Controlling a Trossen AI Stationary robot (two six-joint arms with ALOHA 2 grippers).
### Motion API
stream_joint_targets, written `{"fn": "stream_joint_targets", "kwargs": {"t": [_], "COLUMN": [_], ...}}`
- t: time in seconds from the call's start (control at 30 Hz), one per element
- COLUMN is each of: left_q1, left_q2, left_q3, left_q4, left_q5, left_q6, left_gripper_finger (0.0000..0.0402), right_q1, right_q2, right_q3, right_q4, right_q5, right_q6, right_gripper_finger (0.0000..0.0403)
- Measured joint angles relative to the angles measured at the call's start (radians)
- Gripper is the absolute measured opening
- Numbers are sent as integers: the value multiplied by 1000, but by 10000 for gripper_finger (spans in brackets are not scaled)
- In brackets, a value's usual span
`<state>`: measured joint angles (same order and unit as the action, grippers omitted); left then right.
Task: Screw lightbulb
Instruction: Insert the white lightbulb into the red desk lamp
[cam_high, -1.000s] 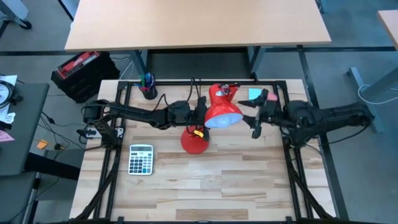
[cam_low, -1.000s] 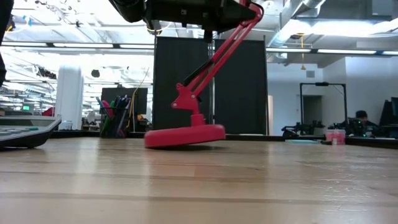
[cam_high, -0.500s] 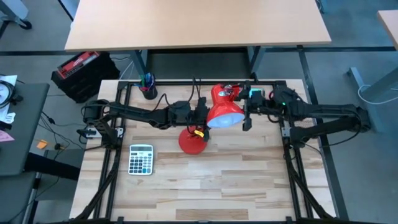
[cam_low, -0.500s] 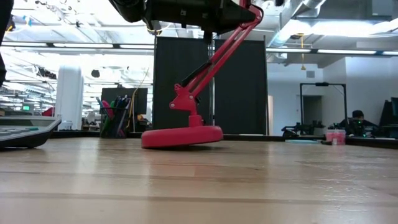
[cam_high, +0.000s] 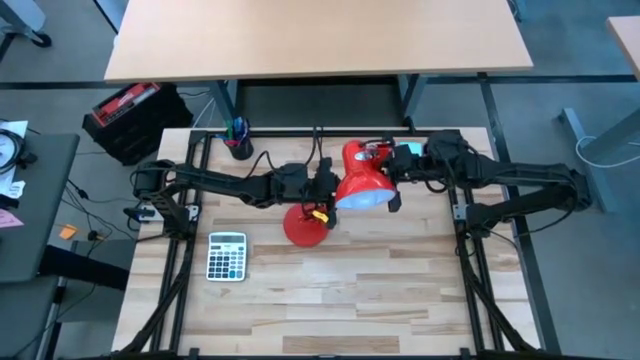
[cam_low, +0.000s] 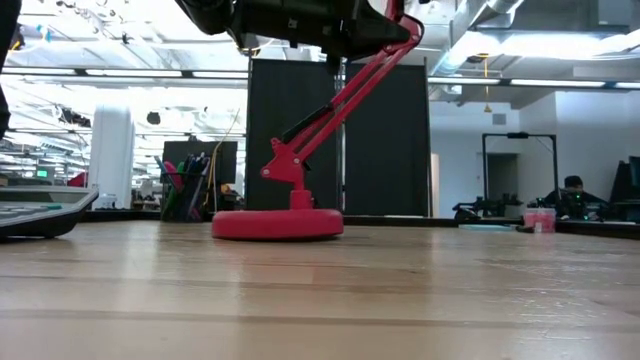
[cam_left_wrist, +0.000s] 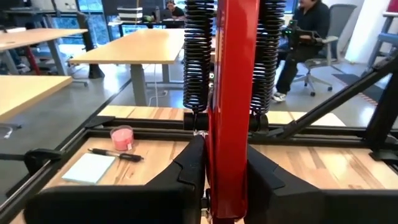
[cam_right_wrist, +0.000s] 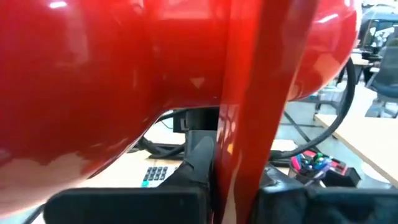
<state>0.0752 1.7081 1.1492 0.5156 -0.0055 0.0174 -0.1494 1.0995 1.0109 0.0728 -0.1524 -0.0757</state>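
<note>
Closing right arm, high view: my right gripper (cam_high: 392, 190) has come in from open table and now sits against the red shade (cam_high: 358, 172)
Left arm, high view: my left gripper (cam_high: 322, 188) holds on at the lamp arm (cam_high: 327, 196), just beside the shade
Lamp base, high view: the base (cam_high: 303, 228) has slid a little toward the left arm, so the lamp shifts under my grip
Lightbulb, high view: a pale bluish patch at the shade's mouth (cam_high: 370, 198) reads to me as the shade's white inside, with no lightbulb to be made out; whether one is seated I cannot tell
Meaning for the task: I judge both arms are now bracing the lamp, with no fingers on the bulb itself
Room, high view: the table (cam_high: 380, 290) is bare toward me; the calculator (cam_high: 227, 255) is well apart, and the black frame (cam_high: 470, 260) runs near the right arm
Base, low view: it now lies flat on the wood, further left than half a second ago
Edge, low view: the calculator shows at the left margin, well clear of the base
Grip, left wrist view: the left gripper's fingers are clamped on the lamp arm, below its springs (cam_left_wrist: 199, 56)
Beyond, left wrist view: a pink cup (cam_left_wrist: 122, 138) and a notepad (cam_left_wrist: 90, 167) lie near the far rail
Grip, right wrist view: the right gripper's fingers press in on a red strut (cam_right_wrist: 249, 124) under the shade, which fills the picture and hides the bulb
</note>
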Motion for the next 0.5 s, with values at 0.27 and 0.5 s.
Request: {"fn": "stream_joint_targets", "kwargs": {"t": [0.27,0.5], "left_q1": [6,-8], "left_q2": [0,0], "left_q3": [1,1], "left_q4": [2,-2], "left_q5": [-18,-8], "left_q6": [-8,8], "left_gripper_finger": [65,91], "right_q1": [-1,0], "right_q2": [3,-18], "right_q3": [23,24], "right_q4": [-47,-72], "right_q5": [15,15], "right_q6": [-41,-41], "right_gripper_finger": [38,38]}}
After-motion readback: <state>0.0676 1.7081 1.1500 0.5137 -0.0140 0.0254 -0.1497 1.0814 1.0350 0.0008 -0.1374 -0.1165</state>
